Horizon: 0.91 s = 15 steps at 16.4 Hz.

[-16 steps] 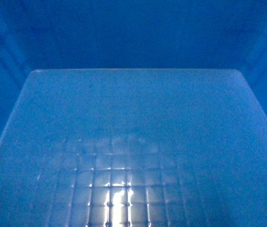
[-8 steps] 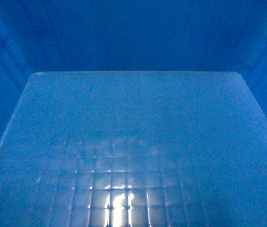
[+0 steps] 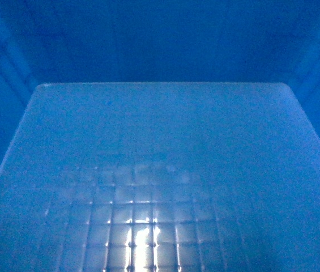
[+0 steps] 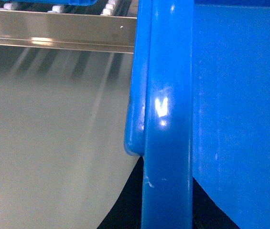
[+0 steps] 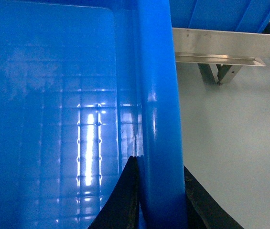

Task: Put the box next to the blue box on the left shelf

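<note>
No readable text, label, brand, number or sign is appearing on the large open-top blue plastic crate (image 3: 160,170) or elsewhere.

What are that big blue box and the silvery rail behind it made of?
The box looks like moulded plastic with a glossy finish: light glints off its floor with the faint square grid and off its thick rolled rim. The rail looks like bare metal, perhaps steel or aluminium: grey, dull shine, with a streak of reflected light along it. Small white rollers above it are probably plastic.
</note>
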{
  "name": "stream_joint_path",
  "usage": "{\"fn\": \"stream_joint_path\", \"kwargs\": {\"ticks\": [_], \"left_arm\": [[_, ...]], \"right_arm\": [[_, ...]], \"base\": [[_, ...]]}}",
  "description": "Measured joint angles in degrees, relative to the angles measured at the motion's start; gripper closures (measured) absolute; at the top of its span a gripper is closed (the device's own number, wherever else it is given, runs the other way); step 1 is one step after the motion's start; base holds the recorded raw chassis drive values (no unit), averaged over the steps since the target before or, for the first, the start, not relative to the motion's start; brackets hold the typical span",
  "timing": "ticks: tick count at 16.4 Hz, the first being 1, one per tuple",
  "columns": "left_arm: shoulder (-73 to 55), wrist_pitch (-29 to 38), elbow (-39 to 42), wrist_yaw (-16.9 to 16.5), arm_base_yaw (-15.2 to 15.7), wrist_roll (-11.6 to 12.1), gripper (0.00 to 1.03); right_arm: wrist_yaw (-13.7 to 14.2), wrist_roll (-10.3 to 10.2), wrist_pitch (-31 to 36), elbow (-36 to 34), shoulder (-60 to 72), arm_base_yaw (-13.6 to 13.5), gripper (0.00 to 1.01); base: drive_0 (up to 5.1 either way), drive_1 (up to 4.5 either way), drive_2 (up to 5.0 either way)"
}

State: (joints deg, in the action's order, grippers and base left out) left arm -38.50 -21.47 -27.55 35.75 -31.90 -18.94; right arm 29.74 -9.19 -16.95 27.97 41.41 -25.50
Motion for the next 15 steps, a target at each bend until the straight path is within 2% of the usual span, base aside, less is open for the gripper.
{"fn": "stream_joint_path", "kwargs": {"ticks": [9, 15], "left_arm": [[0.26, 0.02, 0.0, 0.02, 0.0, 0.0, 0.95], [0.15, 0.11, 0.0, 0.02, 0.0, 0.02, 0.95]], "right_arm": [[0.04, 0.0, 0.02, 0.0, -0.28, 0.0, 0.89], [0.09, 0.02, 0.09, 0.0, -0.28, 0.0, 0.89]], "base": [[0.0, 0.0, 0.0], [0.0, 4.35, -4.3]]}}
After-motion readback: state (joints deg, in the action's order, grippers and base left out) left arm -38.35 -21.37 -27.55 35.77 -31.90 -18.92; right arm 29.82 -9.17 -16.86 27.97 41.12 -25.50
